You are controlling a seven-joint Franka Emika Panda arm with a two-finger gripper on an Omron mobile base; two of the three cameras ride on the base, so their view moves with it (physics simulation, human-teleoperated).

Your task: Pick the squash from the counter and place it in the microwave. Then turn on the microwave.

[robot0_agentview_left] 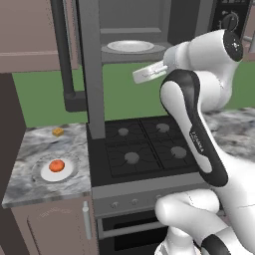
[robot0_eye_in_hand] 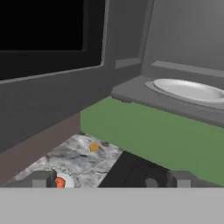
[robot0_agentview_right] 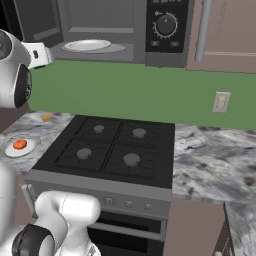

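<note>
Counter [robot0_agentview_left: 30, 149] w/ squash [robot0_agentview_left: 57, 165]; gripper [robot0_eye_in_hand: 111, 179] wide apart.

One squash [robot0_agentview_left: 57, 165], two plates [robot0_agentview_left: 58, 171] [robot0_agentview_left: 130, 46], four burners [robot0_agentview_left: 131, 158].

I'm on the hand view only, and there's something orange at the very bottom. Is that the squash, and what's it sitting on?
Observer: Yes. The small rounded orange-red squash lies in the middle of a round white plate on the grey-white marbled counter, left of the black four-burner stove.
Operator: Where are the microwave controls?
Observer: A black control panel with a round dial sits at the right end of the large dark grey microwave, beside its open cavity.
Operator: How far is the arm from the squash?
Observer: The white arm reaches up to the level of the microwave floor, well above the plate.
</note>
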